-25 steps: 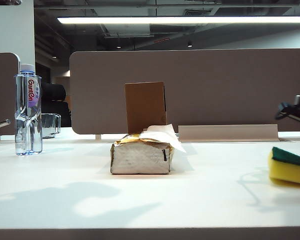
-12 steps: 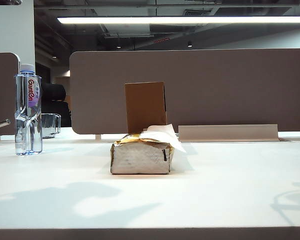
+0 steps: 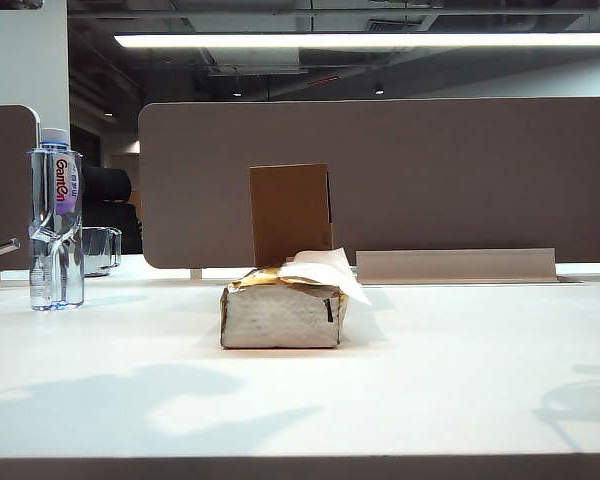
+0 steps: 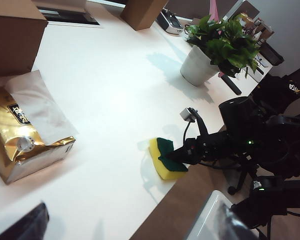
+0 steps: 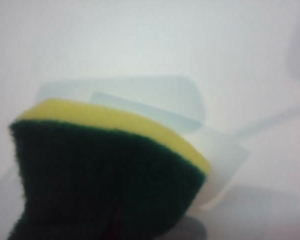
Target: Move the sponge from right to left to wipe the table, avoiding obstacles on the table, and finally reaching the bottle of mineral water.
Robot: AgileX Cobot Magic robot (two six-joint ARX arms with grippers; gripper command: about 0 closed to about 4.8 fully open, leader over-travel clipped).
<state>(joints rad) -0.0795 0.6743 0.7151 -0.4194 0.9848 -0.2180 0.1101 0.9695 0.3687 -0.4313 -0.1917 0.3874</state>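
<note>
right gripper clamped on the sponge at the table's right edge

we saw the right gripper (image 4: 171,156) pinched tight on the sponge (image 4: 165,158), which rested on the table (image 4: 115,90) near its edge. the left gripper (image 4: 20,227), barely in frame, stood wide apart and held nothing. farther left stood the tissue pack (image 3: 283,302), the cardboard box (image 3: 290,212), then the bottle of mineral water (image 3: 56,220)

The white table (image 3: 410,380) is carrying a foil tissue pack (image 3: 280,312) near its middle, with a brown box (image 3: 291,213) standing upright just behind it. A water bottle (image 3: 56,222) is standing at the far left. The sponge (image 4: 167,159) is resting near the table's right front edge.
</note>
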